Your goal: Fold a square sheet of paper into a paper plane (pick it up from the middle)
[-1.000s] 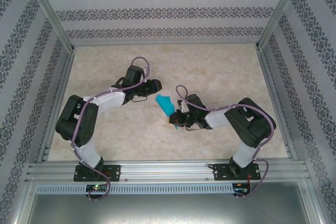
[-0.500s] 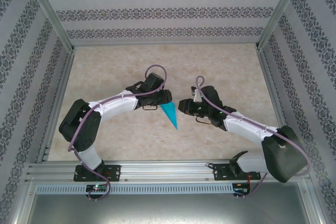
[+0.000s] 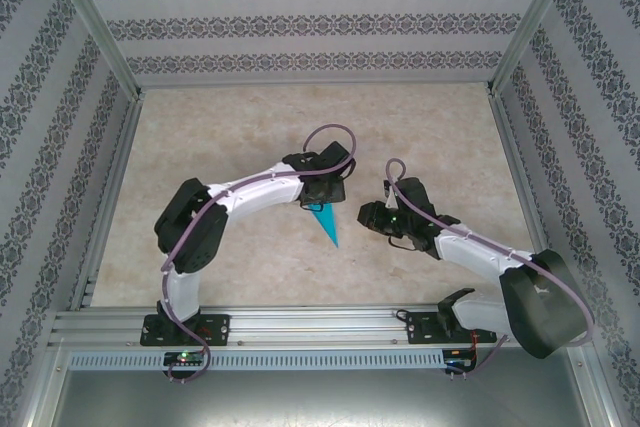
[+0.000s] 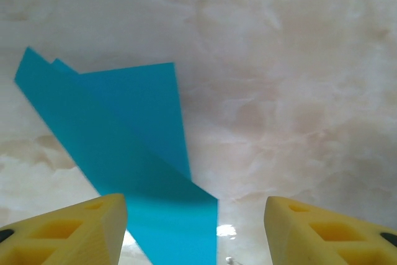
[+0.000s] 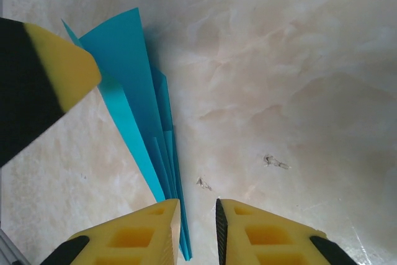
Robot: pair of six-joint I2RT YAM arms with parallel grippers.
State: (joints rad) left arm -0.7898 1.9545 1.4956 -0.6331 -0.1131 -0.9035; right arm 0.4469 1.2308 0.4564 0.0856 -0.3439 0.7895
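1. Folding looks complete: a slim teal-blue paper plane (image 3: 326, 223), creased down its centre with layered wings, lies on the pale marbled table (image 3: 220, 137) between the two arms, its sharp tip pointing towards the near edge
2. The left gripper (image 4: 193, 218) hangs over the wide tail end with its yellow fingers (image 4: 68, 228) well apart; in the left wrist view the paper runs under the gap and, as far as I can tell, touches neither finger, so nothing is clamped
3. The right gripper (image 5: 197, 209) hovers just beside the pointed end, its fingers parted by only a narrow slit with bare table showing through; the tip passes beneath the edge of one finger, and no paper is pinched
4. Step in hand, as I judge it: bringing the opened left gripper down over the paper plane to grip it
5. One wing panel stands up off the table in the right wrist view, so the folds are probably springy and the paper plane easy to shift
6. Next move calls for the left gripper to lower and close on the paper plane without knocking that raised wing aside, since a nudge could slide or unfold the paper plane
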